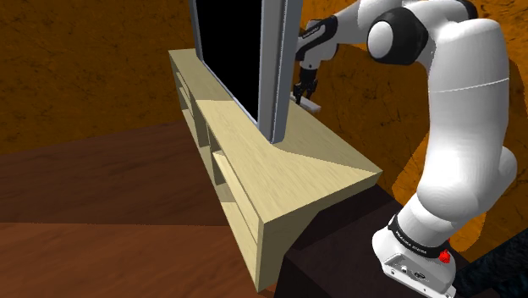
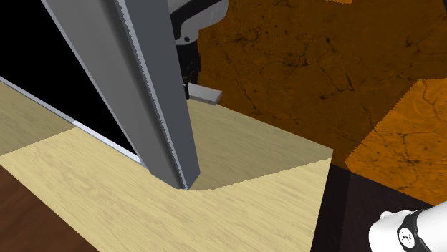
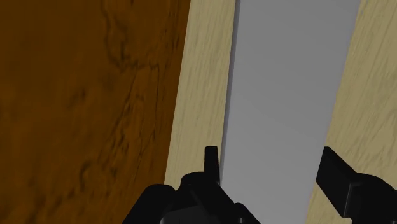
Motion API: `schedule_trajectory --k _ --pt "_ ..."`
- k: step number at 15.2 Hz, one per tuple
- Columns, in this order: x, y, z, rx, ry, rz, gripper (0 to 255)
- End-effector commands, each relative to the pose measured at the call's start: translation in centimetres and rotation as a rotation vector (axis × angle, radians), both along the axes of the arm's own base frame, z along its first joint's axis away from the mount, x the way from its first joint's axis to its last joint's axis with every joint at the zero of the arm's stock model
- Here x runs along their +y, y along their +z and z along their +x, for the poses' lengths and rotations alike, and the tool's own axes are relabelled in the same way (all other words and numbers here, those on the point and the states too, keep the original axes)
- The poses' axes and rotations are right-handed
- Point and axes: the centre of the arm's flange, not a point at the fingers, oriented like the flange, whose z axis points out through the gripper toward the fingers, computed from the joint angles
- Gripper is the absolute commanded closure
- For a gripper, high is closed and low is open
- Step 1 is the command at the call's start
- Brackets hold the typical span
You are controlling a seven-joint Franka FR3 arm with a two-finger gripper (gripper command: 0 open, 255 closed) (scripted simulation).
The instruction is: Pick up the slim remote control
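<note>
Remote (image 3: 286, 95) is a slim, flat, plain grey slab.

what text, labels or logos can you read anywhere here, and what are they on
Black band round the arm's base: white lettering, too small to read.
Grey remote: no text on the face that shows.
Screen and its grey frame: no text or logo to be seen.
</note>
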Motion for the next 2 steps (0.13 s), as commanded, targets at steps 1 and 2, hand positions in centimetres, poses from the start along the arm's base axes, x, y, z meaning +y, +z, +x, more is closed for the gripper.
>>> schedule_trajectory --k 1,2 --pt "0.03 0.70 0.04 0.000 0.000 0.000 255" --pt "0.03 0.70 0.04 0.000 0.000 0.000 255"
